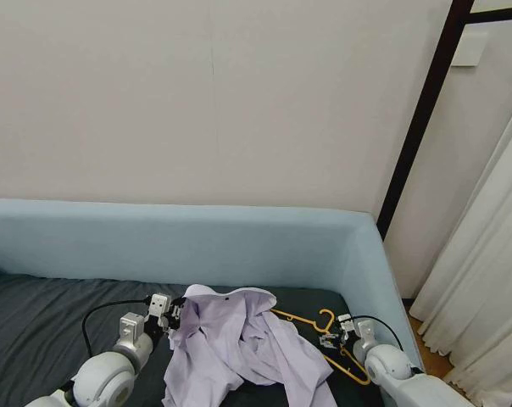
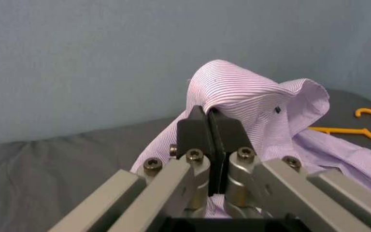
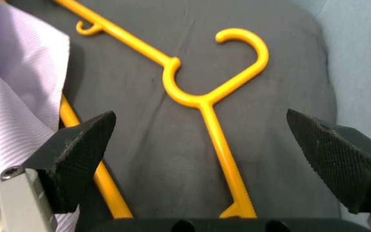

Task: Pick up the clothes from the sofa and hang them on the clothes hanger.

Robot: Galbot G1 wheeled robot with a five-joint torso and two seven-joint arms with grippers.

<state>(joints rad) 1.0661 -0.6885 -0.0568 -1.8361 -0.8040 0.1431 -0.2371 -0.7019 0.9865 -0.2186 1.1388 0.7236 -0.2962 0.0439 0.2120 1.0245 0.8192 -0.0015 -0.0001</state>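
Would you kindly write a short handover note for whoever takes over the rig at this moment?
Left gripper: shut on the striped shirt, pinching fabric near the collar.
Right gripper: open, poised just above the yellow hanger, not touching it.
Things: the shirt hangs crumpled from the left gripper over the sofa seat; the hanger lies flat beside it, with one arm running under the shirt's edge.
Done: shirt gripped.
Left: grasp the hanger, lift the shirt clear and hang it on the hanger.
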